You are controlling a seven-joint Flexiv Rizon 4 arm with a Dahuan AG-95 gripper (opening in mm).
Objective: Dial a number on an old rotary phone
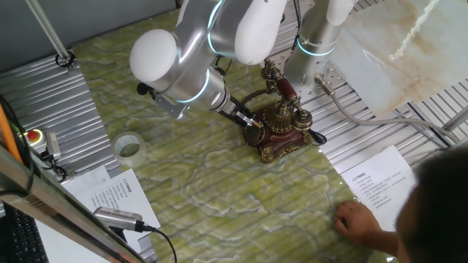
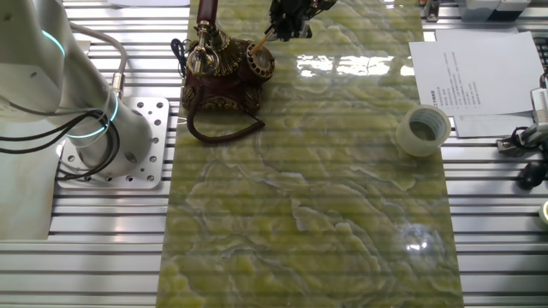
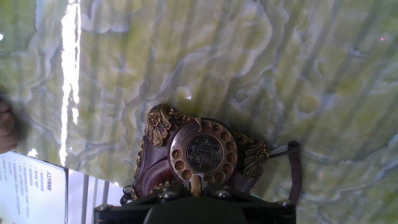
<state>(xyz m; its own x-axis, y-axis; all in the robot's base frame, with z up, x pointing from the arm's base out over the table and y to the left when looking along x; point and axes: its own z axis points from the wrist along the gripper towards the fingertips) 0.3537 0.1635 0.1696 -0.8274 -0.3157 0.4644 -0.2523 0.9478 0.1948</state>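
Observation:
The old rotary phone (image 1: 281, 128) is dark red-brown with brass trim and stands at the far end of the green marbled mat (image 1: 205, 190). Its handset (image 1: 281, 86) lies in the cradle. The phone also shows in the other fixed view (image 2: 224, 73) and in the hand view (image 3: 155, 168). The black cord (image 2: 218, 133) loops beside it. My gripper (image 1: 252, 123) is right at the dial (image 3: 204, 152), shut on a thin tan stick (image 3: 196, 185). The stick's tip rests at the dial's rim of finger holes (image 2: 259, 44).
A roll of clear tape (image 2: 422, 130) lies on the mat's side. Printed sheets (image 2: 475, 73) lie beside the mat. A person's hand (image 1: 362, 219) rests on the mat's edge, beside a sheet. The arm's base (image 2: 120, 137) stands by the phone.

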